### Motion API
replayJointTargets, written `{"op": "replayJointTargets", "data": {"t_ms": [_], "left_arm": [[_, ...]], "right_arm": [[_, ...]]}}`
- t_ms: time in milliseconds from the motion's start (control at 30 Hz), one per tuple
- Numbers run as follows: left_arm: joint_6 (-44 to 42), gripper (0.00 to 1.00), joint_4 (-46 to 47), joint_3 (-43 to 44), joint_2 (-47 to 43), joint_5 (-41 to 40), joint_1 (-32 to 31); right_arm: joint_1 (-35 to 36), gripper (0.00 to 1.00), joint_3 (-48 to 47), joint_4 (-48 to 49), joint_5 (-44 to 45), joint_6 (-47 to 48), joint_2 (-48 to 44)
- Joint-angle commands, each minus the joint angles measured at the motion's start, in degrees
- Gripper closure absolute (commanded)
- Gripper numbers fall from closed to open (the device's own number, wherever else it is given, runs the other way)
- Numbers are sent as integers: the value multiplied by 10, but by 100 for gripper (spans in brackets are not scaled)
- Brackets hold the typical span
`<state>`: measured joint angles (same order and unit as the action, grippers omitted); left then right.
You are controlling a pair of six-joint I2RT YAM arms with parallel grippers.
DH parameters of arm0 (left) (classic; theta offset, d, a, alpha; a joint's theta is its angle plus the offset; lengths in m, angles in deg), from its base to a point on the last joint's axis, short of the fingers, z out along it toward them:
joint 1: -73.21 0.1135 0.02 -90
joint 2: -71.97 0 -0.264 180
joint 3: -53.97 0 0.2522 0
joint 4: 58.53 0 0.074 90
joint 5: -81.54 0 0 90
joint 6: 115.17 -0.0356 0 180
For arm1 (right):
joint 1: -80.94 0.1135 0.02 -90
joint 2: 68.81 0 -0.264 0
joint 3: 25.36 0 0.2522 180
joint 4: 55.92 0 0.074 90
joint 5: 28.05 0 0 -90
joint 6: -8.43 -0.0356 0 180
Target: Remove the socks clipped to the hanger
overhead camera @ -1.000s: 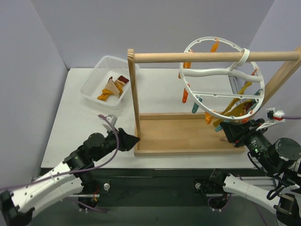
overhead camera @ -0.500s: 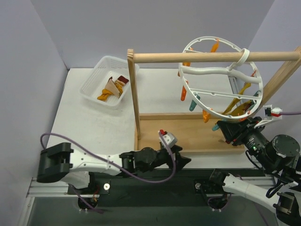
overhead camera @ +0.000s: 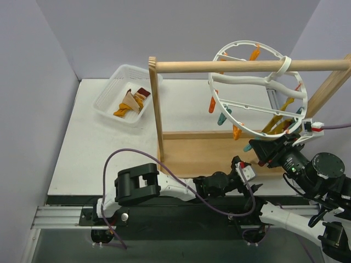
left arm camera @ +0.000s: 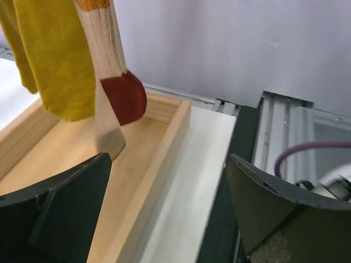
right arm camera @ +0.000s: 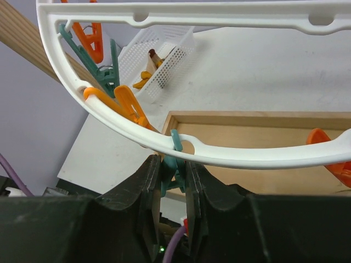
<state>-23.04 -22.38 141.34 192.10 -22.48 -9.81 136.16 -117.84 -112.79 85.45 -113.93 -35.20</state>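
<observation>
Socks [left arm camera: 60,71] cut off at top edge; teal clip [right arm camera: 170,172] half hidden inside right gripper [right arm camera: 172,163].

A white table [overhead camera: 93,153] is enclosed on three sides by plain pale-lavender walls [overhead camera: 164,33]. On the table a wooden rack [overhead camera: 203,156] is set, made of a shallow tray base, an upright post and a horizontal rod. Along the near edge a silver metal rail [overhead camera: 60,217] is fixed beside a dark strip. The scene is lit evenly, and only faint shadows are cast.
</observation>
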Motion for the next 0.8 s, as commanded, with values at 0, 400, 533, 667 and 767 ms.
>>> {"op": "replayJointTargets", "data": {"t_ms": [0, 400, 533, 667, 767], "left_arm": [[-50, 3, 63, 93, 49, -27, 6], [-85, 49, 48, 241, 140, -93, 8], [-88, 90, 48, 207, 113, -73, 8], [-65, 100, 48, 132, 35, -55, 7], [-38, 100, 51, 54, -26, -31, 4]], "right_arm": [[5, 96, -11, -8, -8, -12, 7], [4, 96, -12, -9, -24, -25, 16], [5, 91, -9, -8, -29, -27, 18], [5, 81, 4, -10, -31, -31, 11], [5, 68, 19, -13, -32, -38, -2]]}}
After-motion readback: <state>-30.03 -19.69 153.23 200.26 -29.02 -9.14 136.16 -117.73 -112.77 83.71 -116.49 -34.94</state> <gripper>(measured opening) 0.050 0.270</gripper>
